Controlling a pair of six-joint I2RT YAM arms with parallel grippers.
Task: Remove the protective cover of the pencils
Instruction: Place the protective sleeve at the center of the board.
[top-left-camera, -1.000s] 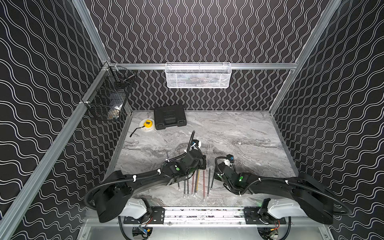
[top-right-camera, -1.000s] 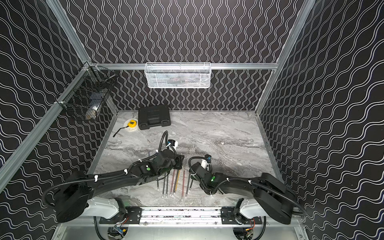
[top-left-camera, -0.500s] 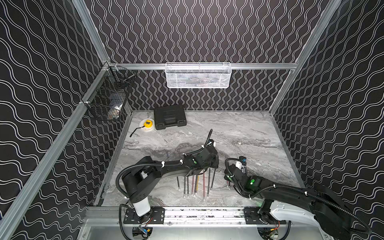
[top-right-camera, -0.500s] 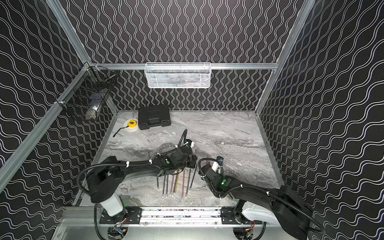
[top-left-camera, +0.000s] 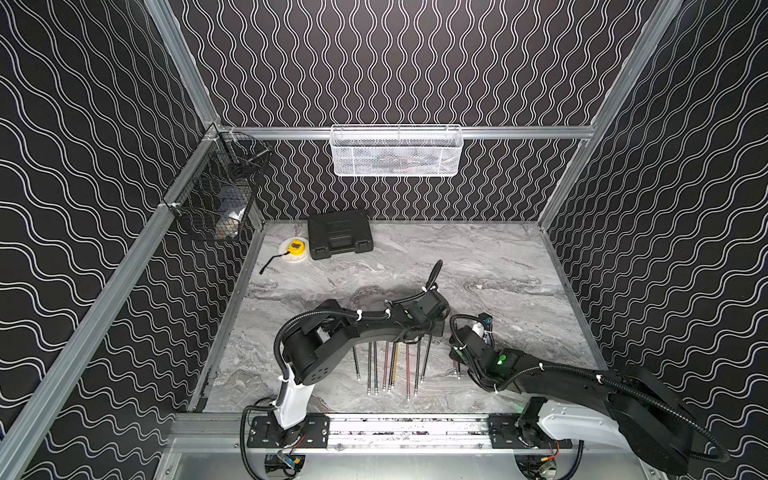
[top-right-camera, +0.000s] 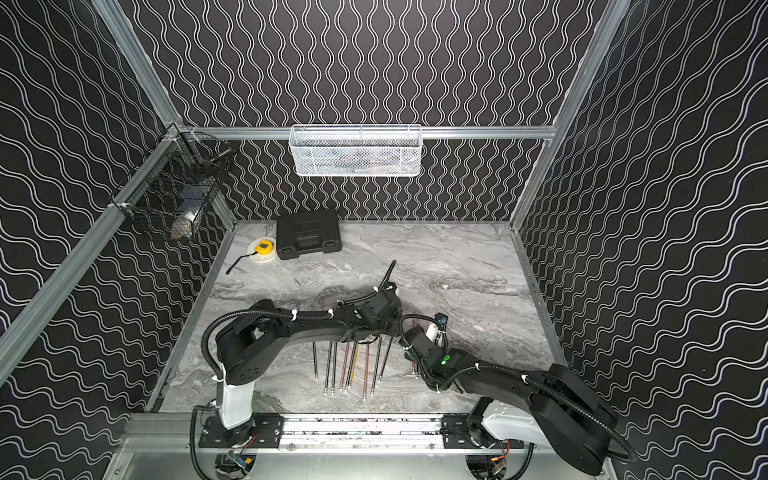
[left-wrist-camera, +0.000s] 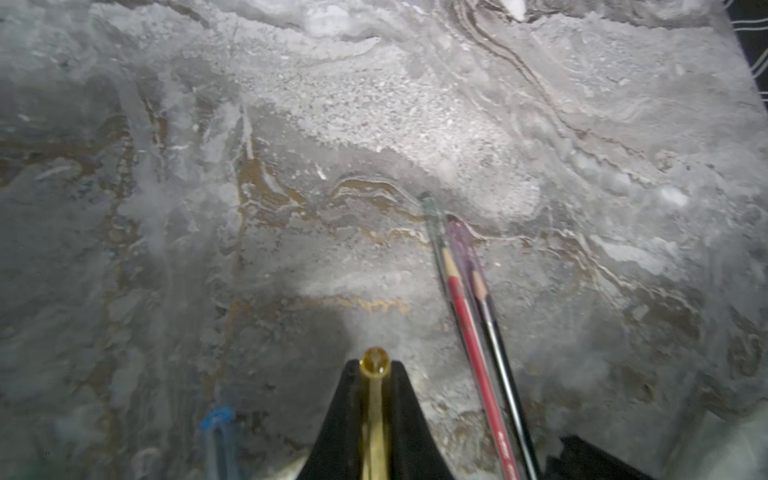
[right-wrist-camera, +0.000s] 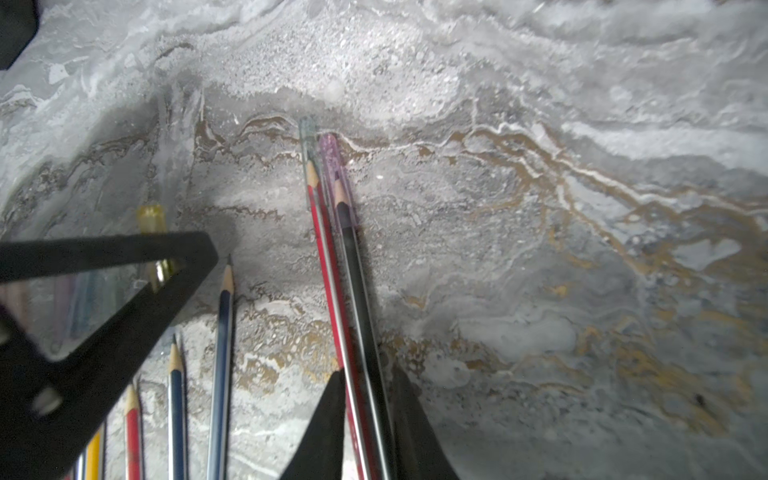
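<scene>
clenching a seemingly freed yellow cap (left-wrist-camera: 375, 360), the left claw (left-wrist-camera: 375, 374) sits beside the right claw (right-wrist-camera: 367, 370), which straddles two pencils (right-wrist-camera: 354, 257), both capped ahead.

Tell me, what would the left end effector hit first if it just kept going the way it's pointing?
Probably only the marble tabletop. The left end effector, shut on a yellow cap, appears to point down at bare surface. The capped red and black pencils lie off to one side of that line.
</scene>
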